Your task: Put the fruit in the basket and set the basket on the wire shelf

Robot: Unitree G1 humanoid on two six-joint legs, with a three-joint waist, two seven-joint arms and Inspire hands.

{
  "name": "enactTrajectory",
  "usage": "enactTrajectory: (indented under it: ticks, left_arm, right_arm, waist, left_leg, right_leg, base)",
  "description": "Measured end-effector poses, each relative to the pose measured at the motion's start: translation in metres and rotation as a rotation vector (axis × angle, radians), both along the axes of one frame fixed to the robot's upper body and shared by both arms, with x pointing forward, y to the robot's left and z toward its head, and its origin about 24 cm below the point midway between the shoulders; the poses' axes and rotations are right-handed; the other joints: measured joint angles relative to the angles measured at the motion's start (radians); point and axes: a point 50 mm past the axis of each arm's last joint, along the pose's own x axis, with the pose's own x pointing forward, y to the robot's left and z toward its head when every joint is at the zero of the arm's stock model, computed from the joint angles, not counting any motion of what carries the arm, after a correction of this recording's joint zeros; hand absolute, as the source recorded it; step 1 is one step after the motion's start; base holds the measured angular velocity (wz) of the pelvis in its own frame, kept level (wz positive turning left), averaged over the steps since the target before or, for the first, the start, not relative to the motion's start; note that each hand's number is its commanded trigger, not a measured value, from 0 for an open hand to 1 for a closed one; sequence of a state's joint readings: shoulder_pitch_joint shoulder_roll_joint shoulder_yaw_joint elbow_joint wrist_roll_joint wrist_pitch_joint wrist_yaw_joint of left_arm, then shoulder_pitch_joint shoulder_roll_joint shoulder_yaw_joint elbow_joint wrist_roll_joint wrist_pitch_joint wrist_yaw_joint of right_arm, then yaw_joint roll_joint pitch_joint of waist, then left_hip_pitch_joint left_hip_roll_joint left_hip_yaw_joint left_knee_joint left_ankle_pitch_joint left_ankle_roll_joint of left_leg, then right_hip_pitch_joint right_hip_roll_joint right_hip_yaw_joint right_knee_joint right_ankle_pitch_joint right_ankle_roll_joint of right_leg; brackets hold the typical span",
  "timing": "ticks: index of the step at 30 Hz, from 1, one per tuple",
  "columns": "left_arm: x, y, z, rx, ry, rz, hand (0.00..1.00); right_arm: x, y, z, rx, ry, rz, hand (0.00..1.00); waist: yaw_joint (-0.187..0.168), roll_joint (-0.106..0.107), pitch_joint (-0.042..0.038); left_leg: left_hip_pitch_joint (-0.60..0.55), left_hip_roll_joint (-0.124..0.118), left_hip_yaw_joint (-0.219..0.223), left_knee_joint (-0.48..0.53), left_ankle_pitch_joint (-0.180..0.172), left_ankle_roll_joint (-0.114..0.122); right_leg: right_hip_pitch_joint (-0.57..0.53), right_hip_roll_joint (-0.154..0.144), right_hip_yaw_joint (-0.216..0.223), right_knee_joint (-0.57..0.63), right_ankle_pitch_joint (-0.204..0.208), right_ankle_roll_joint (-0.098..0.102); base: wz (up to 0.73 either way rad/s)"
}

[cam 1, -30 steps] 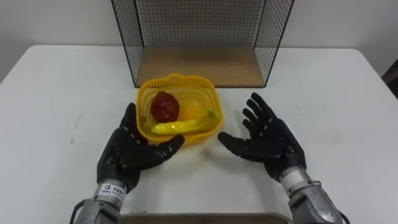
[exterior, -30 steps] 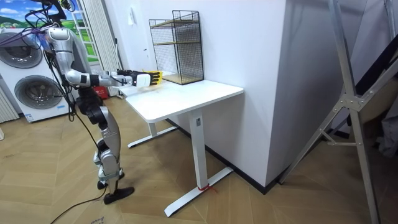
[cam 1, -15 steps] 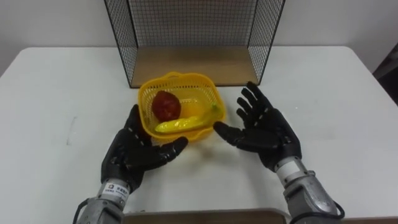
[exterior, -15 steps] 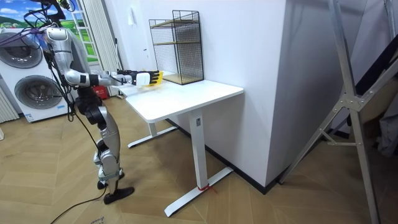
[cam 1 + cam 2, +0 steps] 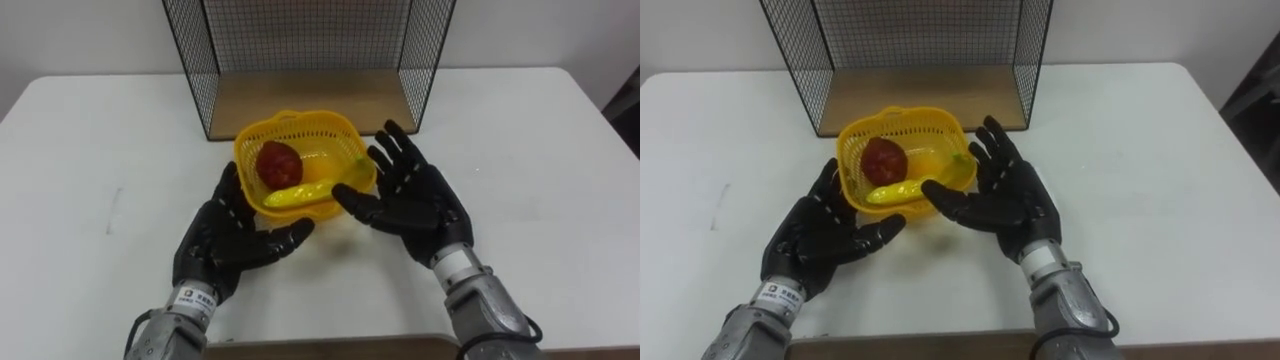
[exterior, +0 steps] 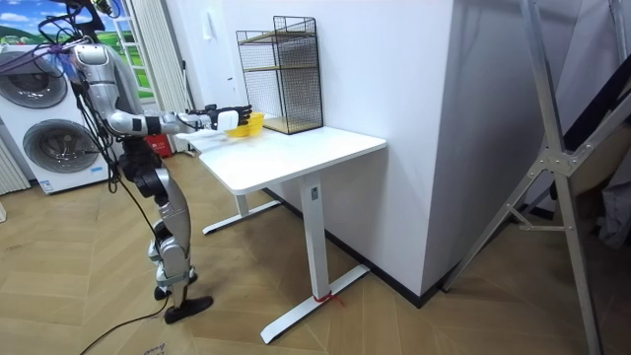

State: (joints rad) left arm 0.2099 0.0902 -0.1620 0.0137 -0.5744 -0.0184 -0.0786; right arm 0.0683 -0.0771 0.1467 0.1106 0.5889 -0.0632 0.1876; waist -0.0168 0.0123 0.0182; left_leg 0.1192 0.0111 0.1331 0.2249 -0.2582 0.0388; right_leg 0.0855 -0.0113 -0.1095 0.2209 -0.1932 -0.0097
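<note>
On the table, basket sits between left hand and right hand

Table: white top on white legs, set against a white wall.
Washing machine: white, round door, at the room view's left.
Floor: wood boards.
Metal frame: grey, at the room view's right.
</note>
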Motion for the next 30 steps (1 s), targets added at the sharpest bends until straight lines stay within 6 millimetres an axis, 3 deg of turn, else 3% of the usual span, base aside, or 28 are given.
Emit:
enactTrajectory:
  ticks: [30]
  left_arm:
    - [0.007,0.0008,0.0,0.016,-0.008,-0.001,0.0]
  right_arm:
    - [-0.0021,0.005,-0.004,-0.011,-0.006,0.054,0.0]
  waist:
    - [-0.003,-0.015,0.0069]
  left_leg:
    - [-0.007,0.001,-0.002,0.01,0.0,0.0]
  right_leg:
    - [-0.004,0.0,-0.003,0.01,0.0,0.0]
  base:
    - [0.0]
